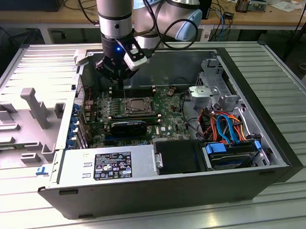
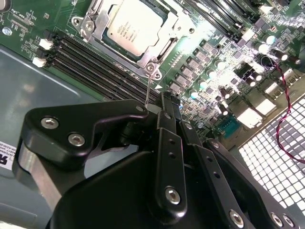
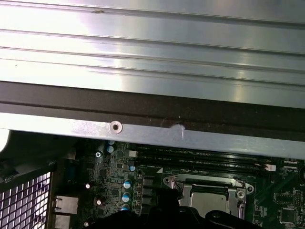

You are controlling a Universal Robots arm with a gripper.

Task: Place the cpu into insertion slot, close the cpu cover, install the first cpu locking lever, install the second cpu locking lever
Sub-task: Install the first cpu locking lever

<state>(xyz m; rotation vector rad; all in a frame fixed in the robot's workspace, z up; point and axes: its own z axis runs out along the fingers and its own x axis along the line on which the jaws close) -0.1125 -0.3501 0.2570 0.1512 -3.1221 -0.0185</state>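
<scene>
End effector (image 2: 155, 104) pinching thin locking lever (image 2: 149, 86) beside seated cpu (image 2: 131, 24) under lowered cpu cover (image 2: 102, 29). Could slip free or bend if dragged sideways with weak grip.

- Cpu (image 2: 131, 24): dull silver-grey metal top, smooth, satin sheen.
- Cpu cover (image 2: 100, 34): thin bright metal plate, polished, catching glare.
- Motherboard (image 2: 19, 24): green lacquered board, glossy.
- Gripper (image 2: 162, 107): matt black body, smooth, with shiny steel screw heads.
- Case (image 1: 146, 195): dark matt sheet-metal walls.
- Perforated panel (image 2: 276, 143): pale bare metal.
- Power supply (image 1: 77, 165): bare grey metal.
- Label (image 1: 112, 166): glossy black, on the power supply.
- Cables (image 1: 225, 126): smooth orange and blue plastic sheathing.
- Table (image 1: 272, 60): ribbed aluminium, brushed, reflective.
- Fixture (image 1: 34, 106), by the table's edge at the exterior view's left: matt grey plastic.
</scene>
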